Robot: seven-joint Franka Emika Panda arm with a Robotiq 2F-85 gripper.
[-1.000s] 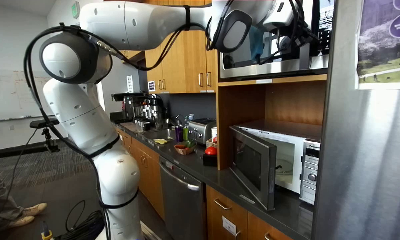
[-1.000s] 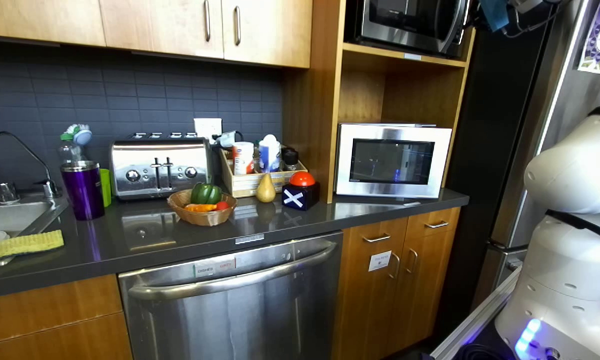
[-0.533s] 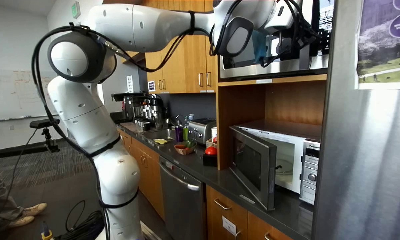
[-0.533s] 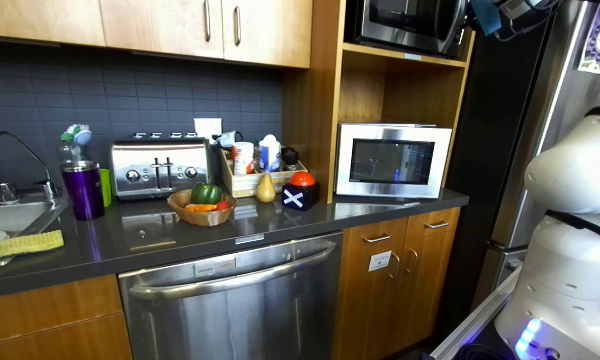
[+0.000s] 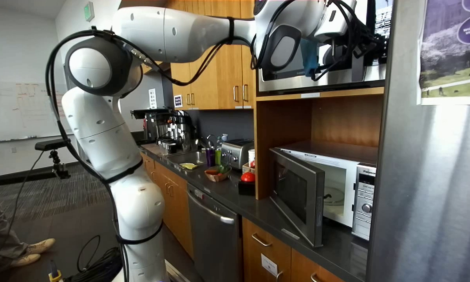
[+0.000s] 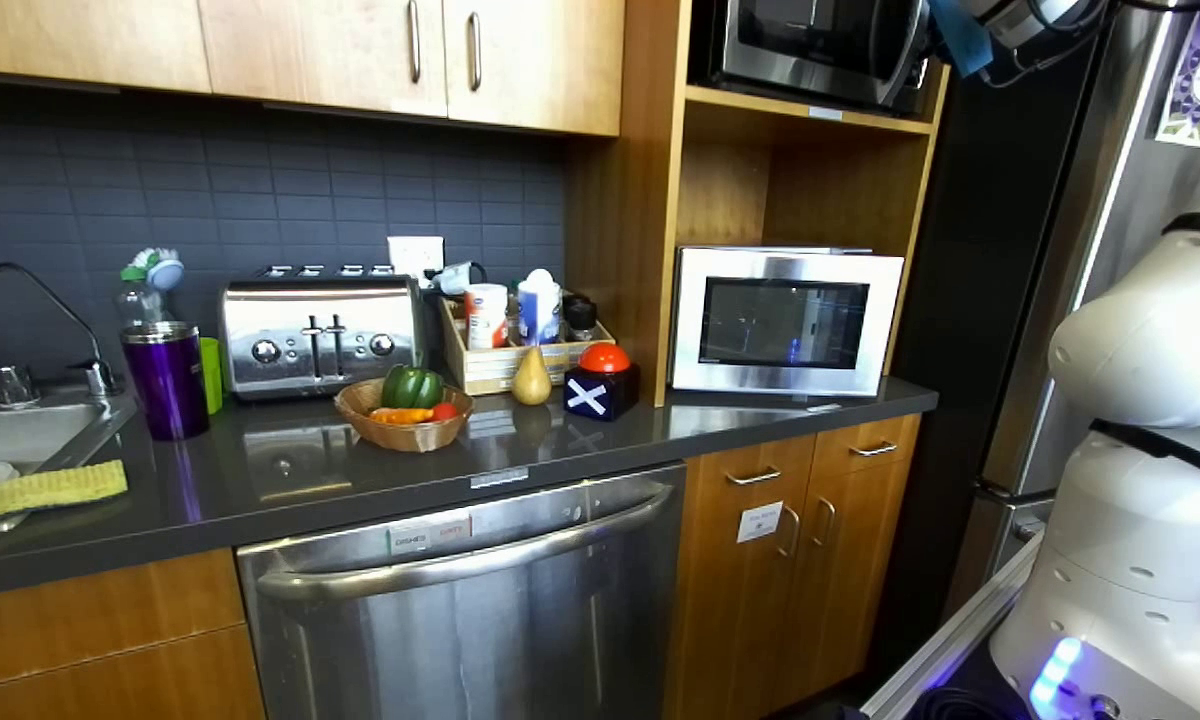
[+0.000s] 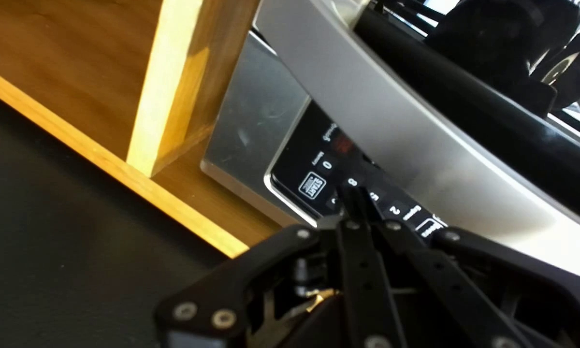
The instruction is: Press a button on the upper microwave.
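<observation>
Pointing at the keypad [image 7: 343,166] on the upper microwave [image 7: 391,121] mid-frame, fingers [image 7: 355,205] pinched together, empty; ngl, one wobble could cause a mispress.

Premises: kitchen, workplace type. Kitchen shown by sink [image 6: 85,440] with sponge [image 6: 55,488] at edge, toaster [image 6: 320,340], dishwasher [image 6: 480,640] labelled "dishes", wooden cupboards [image 6: 310,50], upper microwave [image 6: 815,50] on shelf [image 6: 780,107], lower microwave [image 6: 785,320] beneath, refrigerator [image 5: 434,180]. Workplace shown by marked-up whiteboard [image 5: 19,113], patterned carpet [image 5: 39,196], green sign [image 5: 89,11] high on wall [image 5: 19,47], refrigerator poster [image 5: 450,51] reading "workplace".
</observation>
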